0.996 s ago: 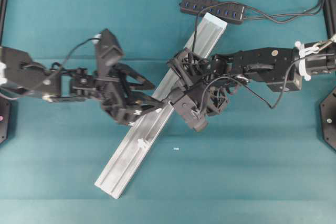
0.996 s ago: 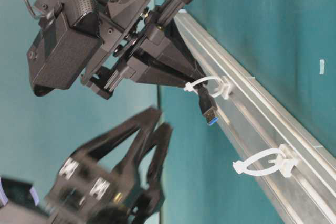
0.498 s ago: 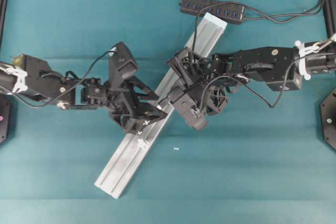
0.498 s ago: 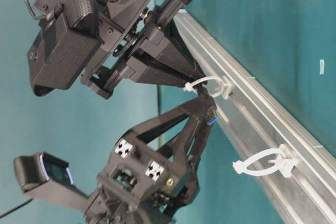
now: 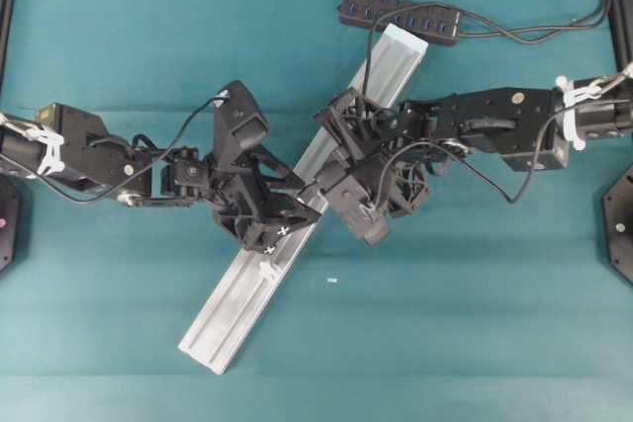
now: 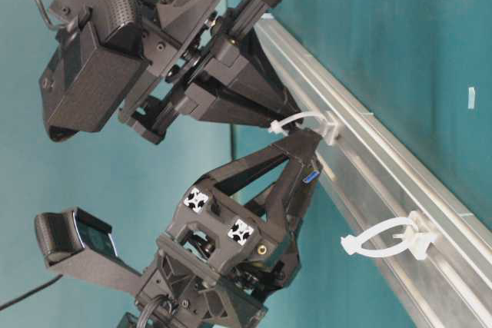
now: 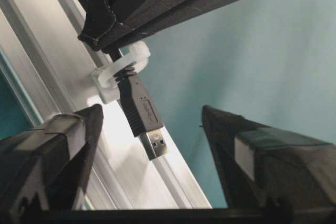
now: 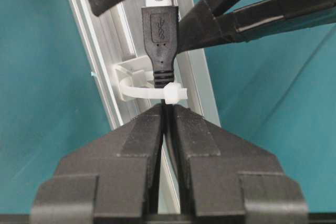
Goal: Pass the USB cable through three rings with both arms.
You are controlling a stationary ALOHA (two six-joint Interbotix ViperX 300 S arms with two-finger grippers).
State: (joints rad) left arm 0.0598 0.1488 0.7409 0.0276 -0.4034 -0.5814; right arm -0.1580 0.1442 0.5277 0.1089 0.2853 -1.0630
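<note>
Right gripper [image 8: 167, 116] pinches the USB cable [image 8: 160, 30] just behind one ring [image 8: 140, 92], with the plug poking through it, and the left gripper [image 7: 152, 124] is spread around the plug, so later rings remain.

Rail [image 5: 259, 262] brushed metal; rings [image 8: 140, 92] seemingly translucent plastic.

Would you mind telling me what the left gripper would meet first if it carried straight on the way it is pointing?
Most likely the USB cable's plug, poking through the ring: it hangs between the left gripper's open fingers, with the rail just behind. Depth is uncertain.
</note>
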